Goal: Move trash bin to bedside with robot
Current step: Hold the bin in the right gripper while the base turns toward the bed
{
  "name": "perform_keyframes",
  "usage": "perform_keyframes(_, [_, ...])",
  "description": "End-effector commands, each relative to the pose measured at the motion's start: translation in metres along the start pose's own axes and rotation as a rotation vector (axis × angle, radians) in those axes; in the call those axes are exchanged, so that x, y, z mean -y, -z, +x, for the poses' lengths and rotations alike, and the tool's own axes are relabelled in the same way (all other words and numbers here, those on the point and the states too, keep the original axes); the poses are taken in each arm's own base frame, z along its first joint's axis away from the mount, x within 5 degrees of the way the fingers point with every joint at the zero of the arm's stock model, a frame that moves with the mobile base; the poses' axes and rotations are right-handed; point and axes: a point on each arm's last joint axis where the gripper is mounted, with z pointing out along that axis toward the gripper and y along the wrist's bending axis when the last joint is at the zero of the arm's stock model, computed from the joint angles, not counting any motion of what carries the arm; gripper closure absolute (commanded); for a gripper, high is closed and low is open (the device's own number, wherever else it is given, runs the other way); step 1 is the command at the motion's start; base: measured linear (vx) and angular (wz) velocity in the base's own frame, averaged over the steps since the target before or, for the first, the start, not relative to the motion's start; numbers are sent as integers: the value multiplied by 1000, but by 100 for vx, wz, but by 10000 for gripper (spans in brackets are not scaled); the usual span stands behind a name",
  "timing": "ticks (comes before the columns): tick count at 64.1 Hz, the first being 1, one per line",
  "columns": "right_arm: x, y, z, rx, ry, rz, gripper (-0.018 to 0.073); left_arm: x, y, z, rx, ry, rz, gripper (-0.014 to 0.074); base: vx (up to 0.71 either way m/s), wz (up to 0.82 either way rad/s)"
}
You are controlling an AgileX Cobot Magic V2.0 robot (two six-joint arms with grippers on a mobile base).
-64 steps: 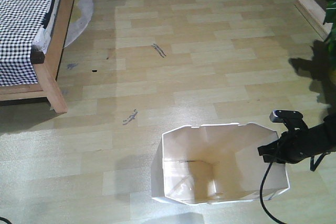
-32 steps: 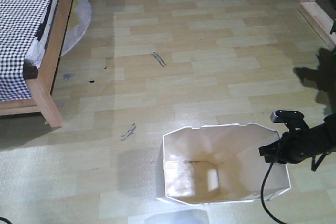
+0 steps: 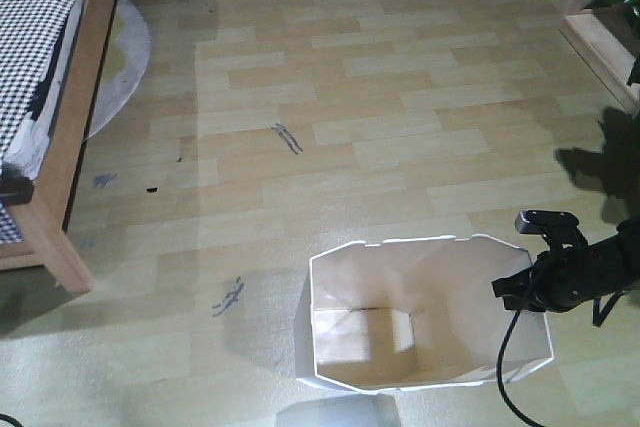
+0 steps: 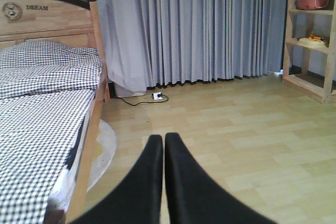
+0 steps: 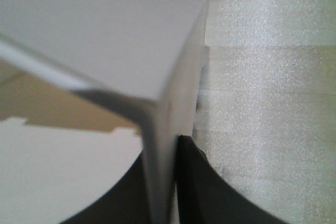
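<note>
The bin point(image 3: 400, 277) is gripped tight at its rim by the right jaws; the left jaws are pressed together, empty. The bed point(image 3: 75, 127) has been shifted left and nearer in the front view, so the bin is being carried along, still well apart from the bedside.

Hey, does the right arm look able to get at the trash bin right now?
Likely yes. The right hand is at the right rim of the trash bin, and the right wrist view shows the bin wall pinched between its fingers. Nothing stands in the way.
</note>
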Motion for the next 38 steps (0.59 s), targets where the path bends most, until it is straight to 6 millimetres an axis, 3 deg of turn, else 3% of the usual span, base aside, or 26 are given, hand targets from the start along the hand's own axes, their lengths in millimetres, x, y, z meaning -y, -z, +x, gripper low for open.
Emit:
perform_keyframes(1, [-17,20,-18,102,-16,-149,561,0,1,-4,78,23,7,603,33,-8])
perform_keyframes(38, [-17,20,-18,102,-16,-149,561,0,1,-4,78,23,7,603,34,5])
